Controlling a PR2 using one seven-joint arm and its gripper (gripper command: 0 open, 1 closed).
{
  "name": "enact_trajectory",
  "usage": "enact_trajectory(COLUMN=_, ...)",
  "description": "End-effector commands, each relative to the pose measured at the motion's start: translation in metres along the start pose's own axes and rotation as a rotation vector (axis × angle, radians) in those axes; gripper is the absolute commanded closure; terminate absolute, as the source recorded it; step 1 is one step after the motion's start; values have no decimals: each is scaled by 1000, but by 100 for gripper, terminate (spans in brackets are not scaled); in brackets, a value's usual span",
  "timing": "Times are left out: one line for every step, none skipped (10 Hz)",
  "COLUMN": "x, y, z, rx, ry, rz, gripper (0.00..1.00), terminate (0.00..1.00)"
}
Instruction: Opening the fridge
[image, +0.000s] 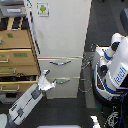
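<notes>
The fridge (62, 35) is a tall white unit in the middle of the exterior view, with a green-and-white sticker (43, 8) near the top of its large upper door. Below the door are two drawers, each with a curved silver handle (60, 63). My arm comes up from the lower left. My gripper (46, 76) sits at the fridge's lower left corner, level with the lower drawer and next to its left edge. Its fingers look spread apart, with nothing seen between them. The upper door looks shut.
A tan wooden drawer cabinet (15, 52) stands on the exterior view's left of the fridge, several drawers pulled out. A white robot body with blue lettering (115, 65) stands on the right, with cables (87, 65) beside it. The floor is dark.
</notes>
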Motion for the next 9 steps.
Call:
enact_trajectory(x=60, y=127, z=49, rx=50, ry=80, rz=319, gripper=0, terminate=0)
enact_trajectory(x=60, y=136, z=58, rx=69, ry=91, rz=316, gripper=0, terminate=0)
enact_trajectory(x=54, y=145, z=68, rx=106, ry=110, rz=309, gripper=0, terminate=0)
enact_trajectory(x=50, y=164, z=85, rx=139, ry=133, rz=333, gripper=0, terminate=0)
enact_trajectory(x=52, y=177, z=104, rx=163, ry=154, rz=351, gripper=0, terminate=0)
enact_trajectory(x=52, y=181, z=116, rx=179, ry=165, rz=352, gripper=0, terminate=0)
enact_trajectory(x=51, y=182, z=122, rx=187, ry=171, rz=349, gripper=0, terminate=0)
enact_trajectory(x=48, y=184, z=129, rx=193, ry=176, rz=342, gripper=0, terminate=0)
enact_trajectory(x=44, y=185, z=139, rx=210, ry=177, rz=330, gripper=0, terminate=0)
